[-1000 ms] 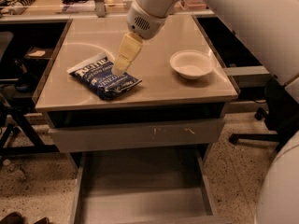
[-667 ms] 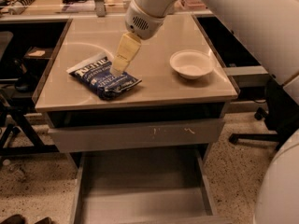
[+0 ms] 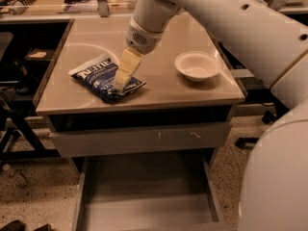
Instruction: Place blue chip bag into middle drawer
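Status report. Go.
Gripper tip at blue chip bag, on the tabletop. Middle drawer open below. White bowl sits apart, not in the way.

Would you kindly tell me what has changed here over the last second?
The gripper has dropped slightly, onto the crinkly navy-blue chip bag; a hold cannot be confirmed. The bag, the round white bowl and the open grey metal drawer below stayed put.

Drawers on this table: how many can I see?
2. The scratched drawer, shut, sits just under the tabletop; the middle drawer is pulled open below it. Others may be hidden. The gripper is at the blue chip bag.
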Controlling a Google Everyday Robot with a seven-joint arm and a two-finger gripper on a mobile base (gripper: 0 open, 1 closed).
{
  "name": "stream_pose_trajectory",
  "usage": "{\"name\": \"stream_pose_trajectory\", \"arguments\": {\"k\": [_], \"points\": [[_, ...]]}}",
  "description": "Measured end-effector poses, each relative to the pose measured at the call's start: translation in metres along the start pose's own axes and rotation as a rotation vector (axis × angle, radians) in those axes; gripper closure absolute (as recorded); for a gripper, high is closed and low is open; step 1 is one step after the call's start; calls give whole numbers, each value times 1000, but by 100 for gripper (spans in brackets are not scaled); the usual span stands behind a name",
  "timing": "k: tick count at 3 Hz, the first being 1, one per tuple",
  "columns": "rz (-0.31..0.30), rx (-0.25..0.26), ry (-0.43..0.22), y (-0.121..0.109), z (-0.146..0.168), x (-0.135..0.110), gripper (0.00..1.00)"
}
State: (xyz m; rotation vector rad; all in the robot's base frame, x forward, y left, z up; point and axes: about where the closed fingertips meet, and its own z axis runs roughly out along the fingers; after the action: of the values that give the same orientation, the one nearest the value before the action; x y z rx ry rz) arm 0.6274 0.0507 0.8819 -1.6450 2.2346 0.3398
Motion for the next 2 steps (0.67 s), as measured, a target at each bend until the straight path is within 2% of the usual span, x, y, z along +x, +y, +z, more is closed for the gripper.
{"name": "stream_pose_trajectory", "arguments": {"k": [2], "points": [[29,-86,36,-9,45,-7,0]]}}
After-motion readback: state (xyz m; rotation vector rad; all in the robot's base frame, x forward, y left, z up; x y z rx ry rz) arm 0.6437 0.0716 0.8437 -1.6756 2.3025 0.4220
